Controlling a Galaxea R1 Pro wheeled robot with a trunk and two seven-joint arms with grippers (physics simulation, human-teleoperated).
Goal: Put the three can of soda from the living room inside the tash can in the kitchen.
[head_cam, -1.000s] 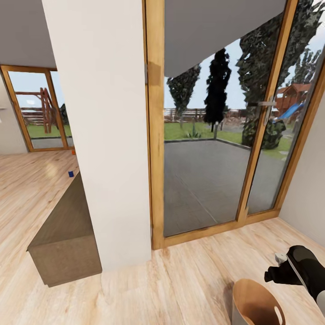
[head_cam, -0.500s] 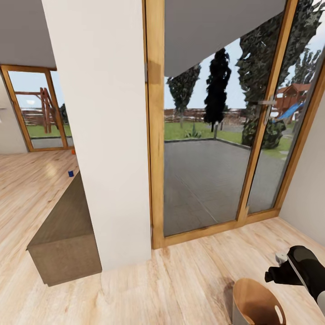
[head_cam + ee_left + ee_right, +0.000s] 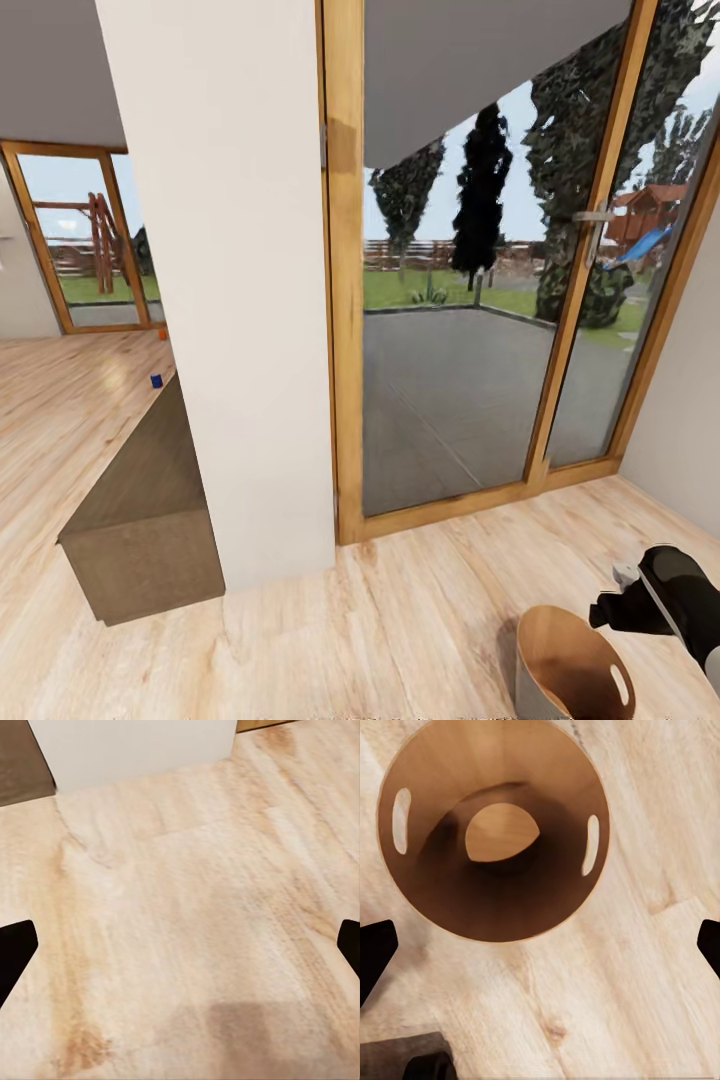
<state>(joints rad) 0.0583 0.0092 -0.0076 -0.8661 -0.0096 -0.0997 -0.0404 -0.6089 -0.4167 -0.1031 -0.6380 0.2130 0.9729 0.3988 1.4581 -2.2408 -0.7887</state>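
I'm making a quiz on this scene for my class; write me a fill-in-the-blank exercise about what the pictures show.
1. The inside of the trash can is coloured ____.
2. In the right wrist view, the trash can holds ____ soda cans.
3. The fingers of the right gripper stand wide ____.
4. In the head view, the small can far off on the wooden floor is dark ____.

Missing words: brown; no; open; blue

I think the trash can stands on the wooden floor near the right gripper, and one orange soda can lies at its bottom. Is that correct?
Not quite. The trash can is empty: the right wrist view shows only its bare wooden bottom. It does stand on the wooden floor near the right gripper.
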